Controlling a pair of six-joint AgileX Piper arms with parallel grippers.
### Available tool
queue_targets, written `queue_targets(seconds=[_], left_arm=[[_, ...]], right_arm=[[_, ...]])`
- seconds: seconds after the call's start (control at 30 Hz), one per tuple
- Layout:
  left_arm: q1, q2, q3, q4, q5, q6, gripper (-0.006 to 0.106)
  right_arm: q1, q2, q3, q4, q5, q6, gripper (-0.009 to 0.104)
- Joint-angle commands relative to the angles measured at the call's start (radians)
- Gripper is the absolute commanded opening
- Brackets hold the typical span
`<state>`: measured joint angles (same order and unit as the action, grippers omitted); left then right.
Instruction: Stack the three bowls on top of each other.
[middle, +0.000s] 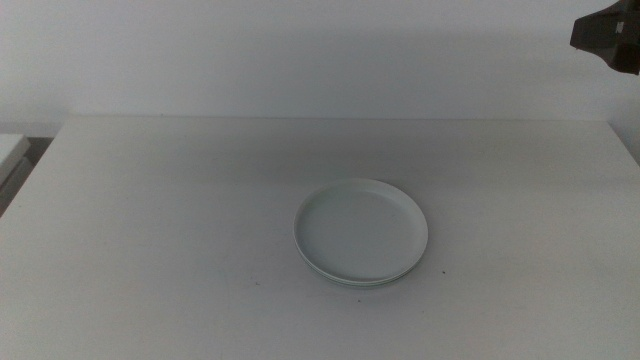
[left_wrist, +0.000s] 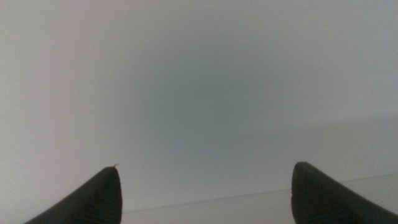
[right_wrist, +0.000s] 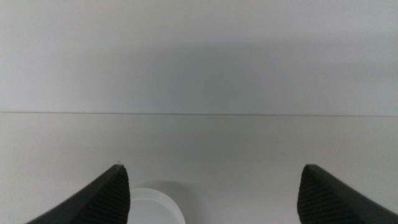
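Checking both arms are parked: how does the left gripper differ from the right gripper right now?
The left gripper faces mostly blank wall, with only a thin strip of table; the right gripper faces a broad stretch of table. A white round shape shows between the right gripper's jaws; nothing shows between the left gripper's. Both are open and hold nothing.

You see the stack of bowls (middle: 361, 232) near the table's middle only from above: the top bowl covers those under it, leaving thin rim slivers at the near edge, too slight for you to count or colour. The right gripper (middle: 607, 34), raised above the table, is cut off by the frame. In the right wrist view, a white round shape (right_wrist: 153, 208) is cropped at the edge and blurred.
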<state>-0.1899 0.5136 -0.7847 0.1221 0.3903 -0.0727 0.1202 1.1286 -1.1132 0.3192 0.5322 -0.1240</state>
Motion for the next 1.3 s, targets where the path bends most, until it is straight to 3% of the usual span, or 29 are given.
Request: queue_targets(seconds=[0.0,0.07,0.23,0.37,0.47,0.6,0.8,1.0,1.27], left_arm=[[0.002,0.000,0.004,0.002,-0.014,-0.005,0.094],[0.002,0.000,0.005,-0.020,-0.006,-0.005,0.094],[0.002,-0.007,0.033,-0.122,-0.038,-0.005,0.094],[0.002,-0.082,0.177,-0.122,-0.145,-0.005,0.094],[0.002,-0.178,0.318,-0.122,-0.132,-0.005,0.094],[0.007,-0.328,0.477,-0.130,-0.130,-0.005,0.094],[0.071,-0.514,0.635,-0.133,-0.136,-0.005,0.094],[0.112,-0.514,0.758,-0.160,-0.227,-0.005,0.094],[0.110,-0.514,0.785,-0.173,-0.227,-0.005,0.094]], right_arm=[[-0.003,-0.006,0.003,-0.002,-0.010,-0.005,0.093],[-0.003,-0.025,0.007,-0.016,-0.008,-0.005,0.093],[-0.003,-0.166,0.103,-0.184,-0.128,-0.005,0.093],[-0.028,-0.358,0.357,-0.182,-0.411,-0.005,0.093],[-0.049,-0.554,0.574,-0.184,-0.522,-0.005,0.093],[-0.081,-0.787,0.847,-0.189,-0.499,-0.005,0.093],[-0.090,-1.113,1.083,-0.260,-0.409,-0.005,0.093],[-0.095,-1.129,1.113,-0.306,-0.359,-0.005,0.093],[-0.097,-1.129,1.113,-0.319,-0.478,-0.005,0.093]])
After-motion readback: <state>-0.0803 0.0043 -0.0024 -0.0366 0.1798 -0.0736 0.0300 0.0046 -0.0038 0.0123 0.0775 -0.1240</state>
